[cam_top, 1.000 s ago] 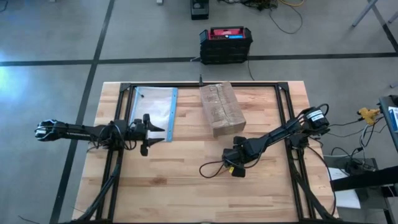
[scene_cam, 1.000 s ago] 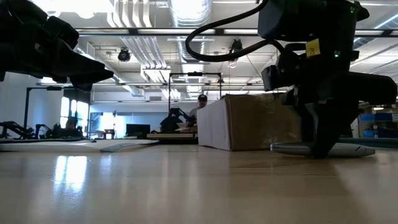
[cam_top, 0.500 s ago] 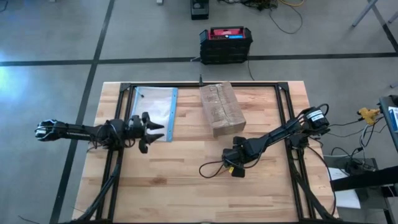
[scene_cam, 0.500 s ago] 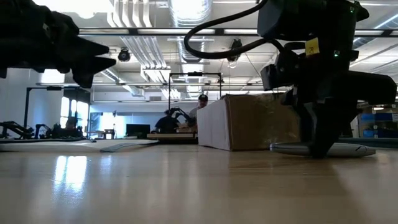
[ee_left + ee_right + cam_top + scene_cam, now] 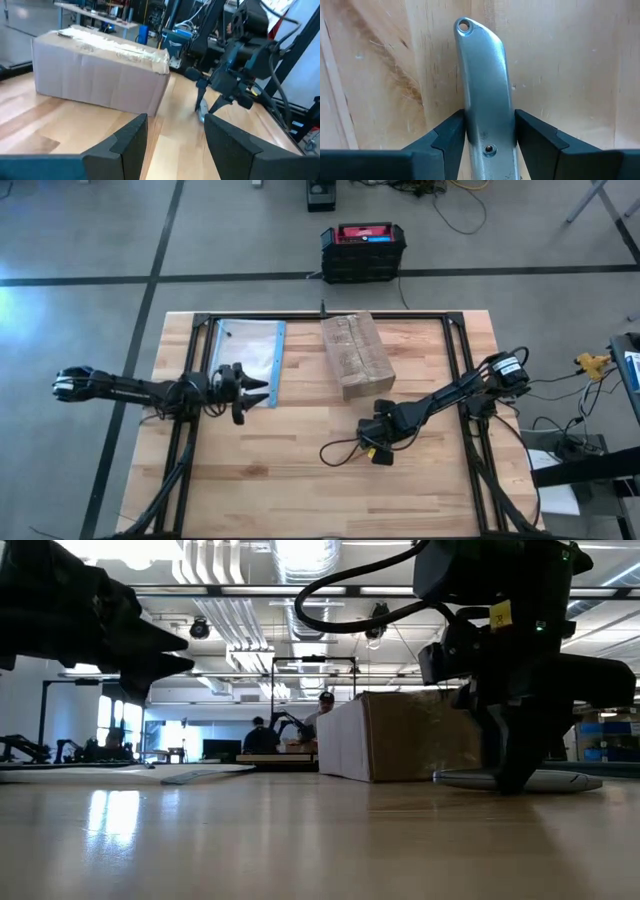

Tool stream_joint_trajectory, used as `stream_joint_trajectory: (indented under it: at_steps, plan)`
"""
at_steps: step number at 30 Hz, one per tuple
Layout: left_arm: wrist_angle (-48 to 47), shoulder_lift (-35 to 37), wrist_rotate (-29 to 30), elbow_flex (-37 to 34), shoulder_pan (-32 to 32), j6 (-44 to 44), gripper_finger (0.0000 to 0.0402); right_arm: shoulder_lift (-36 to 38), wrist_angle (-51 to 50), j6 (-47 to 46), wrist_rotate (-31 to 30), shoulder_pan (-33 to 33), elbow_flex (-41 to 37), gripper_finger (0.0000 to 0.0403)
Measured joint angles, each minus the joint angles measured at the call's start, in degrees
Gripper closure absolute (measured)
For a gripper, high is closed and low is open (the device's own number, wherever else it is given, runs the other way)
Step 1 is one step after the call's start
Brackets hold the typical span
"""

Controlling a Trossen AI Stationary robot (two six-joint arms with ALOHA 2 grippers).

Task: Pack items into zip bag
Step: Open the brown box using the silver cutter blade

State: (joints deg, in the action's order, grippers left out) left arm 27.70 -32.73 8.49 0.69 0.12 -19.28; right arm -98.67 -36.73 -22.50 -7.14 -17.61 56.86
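The zip bag (image 5: 247, 358) lies flat on the far left part of the wooden table (image 5: 300, 480), a clear, glossy rectangle with a blue strip along its right edge and a small dark speck near its far corner. One of the items can be made out in the right wrist view.

The left gripper (image 5: 250, 390) hovers above the bag's near right corner, its dark, wedge-shaped fingers (image 5: 127, 142) spread apart with nothing between them.

The right gripper (image 5: 490, 140) is down at the tabletop near the cardboard box (image 5: 357, 356), its fingers pressed against both sides of a slim grey metal tool (image 5: 482, 85), smooth and rounded, with a small hole at its tip.

The box is brown, matte and taped along its top.
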Motion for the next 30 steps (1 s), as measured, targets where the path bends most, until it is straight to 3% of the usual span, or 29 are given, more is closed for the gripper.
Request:
stream_joint_trajectory:
  at_steps: [6,10,14,20,30]
  plan:
    - [8.8,-9.6,-3.0,0.0,-2.1,-2.9,0.0221,0.0,3.1,3.6,-0.8,0.1,0.0,0.0238]
    - [16.8,-16.7,3.6,0.7,-6.6,-3.6,0.0222,0.0,8.6,4.1,-0.8,0.1,0.0,0.0243]
    - [18.5,-23.1,11.4,2.8,-11.7,-3.4,0.0233,0.0,13.5,4.6,0.6,0.1,0.2,0.0249]
    - [18.3,-31.5,18.0,7.0,-16.7,-3.7,0.0252,0.0,9.5,10.8,4.3,-0.2,3.3,0.0258]
    - [18.0,-39.7,18.5,11.1,-17.0,-4.0,0.0259,0.1,-1.8,12.6,5.8,0.0,6.8,0.027]
